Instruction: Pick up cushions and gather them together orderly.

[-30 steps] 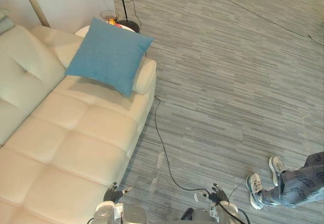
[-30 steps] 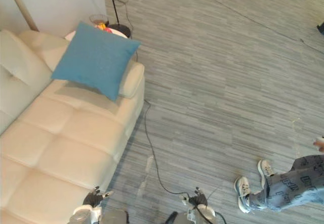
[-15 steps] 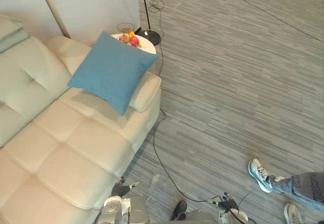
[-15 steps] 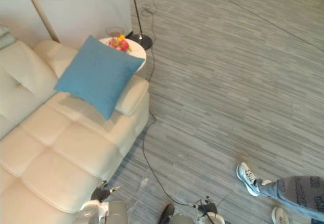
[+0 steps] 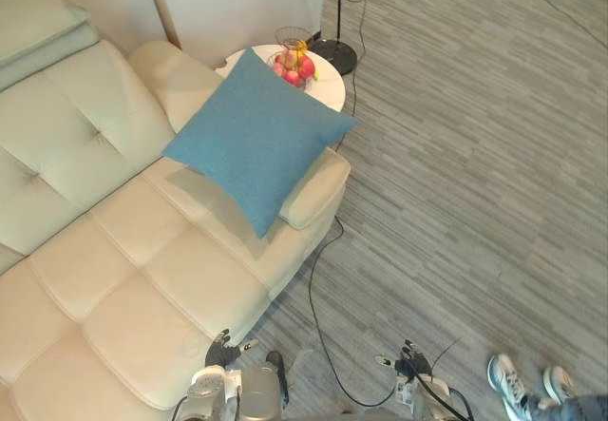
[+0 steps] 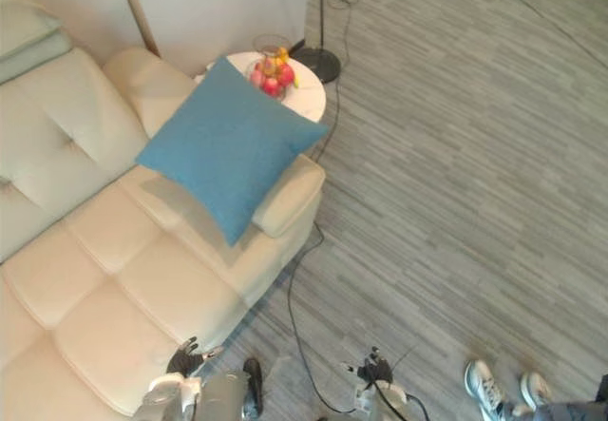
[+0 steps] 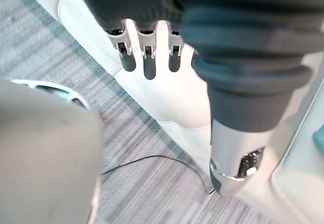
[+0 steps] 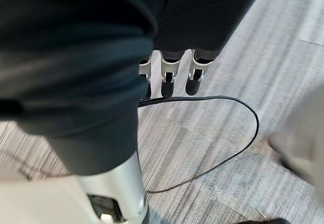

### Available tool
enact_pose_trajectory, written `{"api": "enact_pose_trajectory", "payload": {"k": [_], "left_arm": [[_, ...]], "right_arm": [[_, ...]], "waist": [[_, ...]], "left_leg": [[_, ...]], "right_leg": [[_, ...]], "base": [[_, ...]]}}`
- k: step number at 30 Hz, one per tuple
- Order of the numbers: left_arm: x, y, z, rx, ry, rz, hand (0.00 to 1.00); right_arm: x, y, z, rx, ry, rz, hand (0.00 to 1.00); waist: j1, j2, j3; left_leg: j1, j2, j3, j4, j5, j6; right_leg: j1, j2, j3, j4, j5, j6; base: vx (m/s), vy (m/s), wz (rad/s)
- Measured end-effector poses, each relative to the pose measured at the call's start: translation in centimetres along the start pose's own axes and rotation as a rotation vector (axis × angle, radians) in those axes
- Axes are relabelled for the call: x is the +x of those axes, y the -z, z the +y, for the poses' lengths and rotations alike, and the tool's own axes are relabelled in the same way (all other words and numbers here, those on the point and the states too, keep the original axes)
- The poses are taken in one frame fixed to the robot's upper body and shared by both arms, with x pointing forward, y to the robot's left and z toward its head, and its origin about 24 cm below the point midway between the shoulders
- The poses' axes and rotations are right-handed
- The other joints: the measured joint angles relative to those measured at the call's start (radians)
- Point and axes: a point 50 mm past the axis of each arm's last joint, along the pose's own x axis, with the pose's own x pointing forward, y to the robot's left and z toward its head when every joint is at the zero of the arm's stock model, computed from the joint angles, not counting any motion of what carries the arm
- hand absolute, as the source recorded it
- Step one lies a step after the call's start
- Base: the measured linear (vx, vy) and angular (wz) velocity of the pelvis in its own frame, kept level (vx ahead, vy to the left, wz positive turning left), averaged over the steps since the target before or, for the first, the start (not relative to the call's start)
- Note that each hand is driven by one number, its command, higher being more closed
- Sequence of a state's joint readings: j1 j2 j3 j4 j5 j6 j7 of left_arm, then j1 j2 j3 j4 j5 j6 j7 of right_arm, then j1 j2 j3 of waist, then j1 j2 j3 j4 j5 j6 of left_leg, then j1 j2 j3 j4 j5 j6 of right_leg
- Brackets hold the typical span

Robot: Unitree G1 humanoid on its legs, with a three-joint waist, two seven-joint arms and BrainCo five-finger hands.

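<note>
- The blue cushion (image 5: 256,141) is propped on the far end of the cream sofa (image 5: 114,250). It leans against the armrest (image 5: 313,188) and stands on one corner like a diamond.
- Its long diagonal runs from the top corner, just beside the bowl of fruit (image 5: 294,60), down to the bottom corner resting on the seat, which points back toward you.
- From your hands the cushion lies ahead, well apart, and a little to the left of centre. Most of the sofa seat sits between it and you.
- Your left hand (image 5: 224,351) hangs low at the front edge of the sofa. Its fingers (image 7: 149,64) are slack and nearly straight, and it holds nothing.
- Your right hand (image 5: 408,358) hangs over the bare floor, away from the sofa. Its fingers (image 8: 169,75) are equally loose and empty.
- The left hand is the nearer of the two and sits on the cushion's side, so it looks like the natural lead. The right would have to cross over the armrest.
- Neither hand seems able to reach from here, so you probably need to close in along the sofa front first.
- A person's shoes (image 5: 508,383) are on the floor off to your right, clear of that path.
</note>
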State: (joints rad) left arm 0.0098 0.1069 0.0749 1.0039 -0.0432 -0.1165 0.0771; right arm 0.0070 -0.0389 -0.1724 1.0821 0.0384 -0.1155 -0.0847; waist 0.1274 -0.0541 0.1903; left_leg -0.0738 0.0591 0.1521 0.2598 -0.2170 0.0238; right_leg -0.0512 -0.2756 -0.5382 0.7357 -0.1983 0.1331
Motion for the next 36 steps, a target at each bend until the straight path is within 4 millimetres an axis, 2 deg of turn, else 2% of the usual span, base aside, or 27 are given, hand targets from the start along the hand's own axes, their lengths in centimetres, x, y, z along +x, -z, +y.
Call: {"api": "enact_pose_trajectory", "payload": {"k": [1, 2, 4, 5, 6, 7, 8, 9, 10, 11, 12, 13, 14, 15, 16, 18, 20, 23, 26, 29, 31, 33, 34, 35, 36], "left_arm": [[-0.1, 0.2, 0.1, 0.001, -0.004, 0.004, 0.0], [-0.1, 0.2, 0.0, 0.003, -0.003, 0.005, 0.0], [0.0, 0.0, -0.6, 0.012, 0.015, -0.001, 0.0], [0.0, -0.2, -1.0, 0.012, 0.026, -0.005, 0.0], [0.0, -0.2, -1.2, 0.009, 0.03, -0.005, 0.0], [0.0, -0.2, -1.3, 0.009, 0.031, -0.004, 0.0], [0.0, 0.1, -1.2, 0.011, 0.031, 0.004, 0.0], [-0.1, 0.3, -0.6, 0.014, 0.018, 0.006, 0.0], [0.0, 0.2, -1.1, 0.007, 0.026, 0.011, 0.0], [-0.1, 0.2, -2.0, -0.015, 0.044, 0.011, 0.0], [-0.1, 0.2, -2.2, -0.022, 0.047, 0.011, 0.0], [-0.2, 0.3, -2.8, -0.042, 0.056, 0.015, 0.0], [-0.2, 0.4, -2.7, -0.057, 0.051, 0.019, 0.0], [-0.2, 0.4, -2.7, -0.062, 0.049, 0.02, 0.0], [-0.3, 0.6, -2.6, -0.067, 0.046, 0.022, 0.0], [-0.2, 0.1, -2.5, -0.066, 0.043, -0.003, 0.0], [-0.1, -0.1, -1.9, -0.055, 0.032, -0.015, 0.0], [-0.2, 0.2, -1.6, -0.037, 0.03, -0.003, 0.0], [-0.3, 0.9, -1.4, 0.001, 0.037, 0.021, 0.0], [-0.4, 1.7, -0.8, 0.026, 0.029, 0.062, 0.0], [-0.4, 1.9, -0.8, 0.026, 0.029, 0.071, 0.0], [-0.4, 1.9, -0.9, 0.047, 0.04, 0.068, 0.0], [-0.4, 1.9, -0.9, 0.049, 0.04, 0.069, 0.0], [-0.5, 2.1, -0.5, 0.057, 0.03, 0.074, 0.0], [-0.5, 2.0, -0.1, 0.062, 0.023, 0.071, 0.0]], "right_arm": [[0.0, 0.2, -0.1, -0.001, 0.003, 0.005, 0.0], [-0.1, 0.4, -0.3, -0.001, 0.006, 0.009, 0.0], [0.0, 0.0, -0.2, -0.002, 0.005, -0.004, 0.0], [0.0, -0.2, -0.2, -0.002, 0.003, -0.01, 0.0], [0.0, -0.2, -0.2, -0.002, 0.004, -0.009, 0.0], [0.0, -0.2, -0.2, -0.002, 0.004, -0.007, 0.0], [-0.1, 0.1, -0.2, -0.001, 0.005, -0.001, 0.0], [-0.2, 0.5, -0.2, 0.006, 0.007, 0.005, 0.0], [-0.1, 0.2, -0.4, 0.002, 0.009, -0.004, 0.0], [0.2, -0.7, -1.3, -0.007, 0.031, -0.032, 0.0], [0.2, -0.8, -1.5, -0.008, 0.037, -0.038, 0.0], [0.2, -0.9, -2.1, -0.014, 0.049, -0.04, 0.0], [0.0, -0.2, -2.2, -0.01, 0.051, -0.022, 0.0], [-0.1, 0.1, -2.2, -0.009, 0.051, -0.014, 0.0], [-0.3, 0.5, -2.2, -0.002, 0.054, -0.007, 0.0], [-0.3, 0.4, -2.1, -0.005, 0.046, -0.011, 0.0], [-0.2, 0.0, -1.7, -0.012, 0.035, -0.024, 0.0], [-0.2, 0.2, -1.5, -0.017, 0.025, -0.021, 0.0], [-0.2, 0.1, -1.0, -0.071, 0.004, -0.028, 0.0], [-0.3, 0.1, -0.7, -0.079, -0.004, -0.028, 0.0], [-0.2, -0.2, -0.3, -0.123, -0.021, -0.041, 0.0], [-0.3, -0.1, 0.3, -0.15, -0.047, -0.045, 0.0], [-0.3, -0.2, 0.3, -0.154, -0.048, -0.046, 0.0], [-0.3, -0.3, 0.7, -0.17, -0.062, -0.054, 0.0], [-0.4, -0.3, 1.2, -0.189, -0.079, -0.062, 0.0]], "waist": [[-0.007, -0.002, -0.001], [-0.019, 0.004, -0.002], [-0.025, 0.015, -0.003], [-0.029, 0.023, -0.003], [-0.039, 0.023, -0.003], [-0.043, 0.021, -0.004], [-0.061, 0.002, -0.012], [-0.071, -0.027, -0.012], [-0.078, -0.002, -0.004], [-0.072, 0.033, -0.004], [-0.073, 0.035, -0.003], [-0.073, 0.057, -0.009], [-0.073, 0.057, -0.009], [-0.072, 0.057, -0.01], [-0.071, 0.057, -0.01], [-0.067, 0.049, -0.012], [-0.051, 0.043, -0.011], [-0.063, 0.044, -0.023], [-0.063, 0.034, -0.032], [-0.065, 0.012, -0.046], [-0.065, 0.017, -0.047], [-0.075, 0.015, -0.045], [-0.079, 0.02, -0.04], [-0.091, 0.011, -0.039], [-0.091, -0.018, -0.042]], "left_leg": [[0.026, 0.003, -0.031, -0.016, 0.003, -0.004], [0.044, 0.017, -0.084, -0.038, 0.007, -0.012], [0.05, 0.042, -0.142, -0.07, 0.019, -0.032], [0.05, 0.06, -0.191, -0.088, 0.029, -0.048], [0.054, 0.069, -0.228, -0.09, 0.03, -0.053], [0.058, 0.071, -0.239, -0.089, 0.03, -0.058], [0.066, 0.066, -0.273, -0.08, 0.026, -0.093], [0.081, 0.046, -0.307, -0.083, 0.003, -0.138], [0.092, 0.067, -0.331, -0.082, -0.016, -0.163], [0.071, 0.103, -0.35, -0.078, 0.005, -0.173], [0.072, 0.107, -0.355, -0.08, 0.011, -0.171], [0.072, 0.13, -0.374, -0.082, 0.037, -0.184], [0.072, 0.144, -0.396, -0.077, 0.059, -0.192], [0.07, 0.148, -0.397, -0.069, 0.06, -0.192], [0.043, 0.16, -0.386, -0.015, 0.059, -0.193], [-0.023, 0.167, -0.329, 0.097, 0.06, -0.194], [-0.077, 0.2, -0.137, 0.168, 0.063, -0.181], [-0.059, 0.194, 0.03, 0.077, 0.073, -0.16], [-0.006, 0.166, 0.033, -0.043, 0.074, -0.16], [0.056, 0.137, 0.067, -0.07, 0.074, -0.16], [0.082, 0.138, 0.087, -0.076, 0.074, -0.16], [0.124, 0.134, 0.078, -0.093, 0.073, -0.159], [0.132, 0.138, 0.07, -0.096, 0.071, -0.155], [0.143, 0.139, 0.044, -0.102, 0.065, -0.148], [0.142, 0.119, 0.026, -0.104, 0.063, -0.152]], "right_leg": [[-0.007, 0.009, -0.012, -0.028, -0.025, -0.013], [-0.031, 0.038, -0.011, -0.12, -0.046, -0.03], [-0.086, 0.088, 0.043, -0.274, -0.044, -0.037], [-0.123, 0.134, 0.139, -0.427, -0.004, -0.037], [-0.137, 0.154, 0.235, -0.545, 0.064, -0.036], [-0.139, 0.157, 0.273, -0.587, 0.097, -0.03], [-0.12, 0.154, 0.352, -0.696, 0.2, -0.017], [-0.097, 0.131, 0.399, -0.715, 0.339, -0.022], [-0.087, 0.145, 0.383, -0.694, 0.309, -0.033], [-0.086, 0.174, 0.361, -0.654, 0.264, -0.032], [-0.081, 0.176, 0.351, -0.648, 0.241, -0.049], [-0.068, 0.19, 0.294, -0.613, 0.2, -0.065], [-0.034, 0.194, 0.238, -0.594, 0.161, -0.075], [-0.019, 0.196, 0.219, -0.593, 0.149, -0.076], [0.016, 0.198, 0.166, -0.59, 0.114, -0.079], [0.045, 0.199, 0.115, -0.594, 0.093, -0.084], [0.054, 0.198, 0.085, -0.602, 0.086, -0.087], [0.053, 0.185, 0.057, -0.622, 0.112, -0.092], [0.055, 0.184, 0.082, -0.672, 0.144, -0.101], [0.088, 0.155, 0.126, -0.676, 0.153, -0.091], [0.046, 0.128, 0.143, -0.547, 0.136, -0.07], [-0.078, 0.063, 0.189, -0.228, 0.129, -0.071], [-0.102, 0.055, 0.2, -0.181, 0.113, -0.071], [-0.126, 0.059, 0.233, -0.162, 0.047, -0.055], [-0.12, 0.069, 0.249, -0.276, 0.085, -0.074]], "base": [[0.35, -0.096, 1.15], [0.39, -0.156, 1.26], [0.33, -0.19, 1.06], [0.29, -0.243, 1.11], [0.28, -0.274, 1.12], [0.3, -0.341, 1.21], [0.32, -0.417, 1.37], [0.31, -0.458, 1.41], [0.25, -0.437, 1.22], [0.14, -0.297, 0.73], [0.19, -0.37, 1.03], [0.16, -0.35, 1.21], [0.16, -0.353, 1.24], [0.09, -0.232, 1.29], [0.07, -0.19, 1.19], [0.05, -0.152, 0.95], [0.05, -0.07, 0.41], [0.1, -0.001, 0.36], [0.14, 0.097, 0.04], [0.13, 0.139, -0.21], [0.05, 0.112, -0.21], [0.03, 0.089, 0.13], [0.05, -0.036, 0.44], [0.03, -0.105, 0.65], [0.01, -0.11, 0.66]]}}
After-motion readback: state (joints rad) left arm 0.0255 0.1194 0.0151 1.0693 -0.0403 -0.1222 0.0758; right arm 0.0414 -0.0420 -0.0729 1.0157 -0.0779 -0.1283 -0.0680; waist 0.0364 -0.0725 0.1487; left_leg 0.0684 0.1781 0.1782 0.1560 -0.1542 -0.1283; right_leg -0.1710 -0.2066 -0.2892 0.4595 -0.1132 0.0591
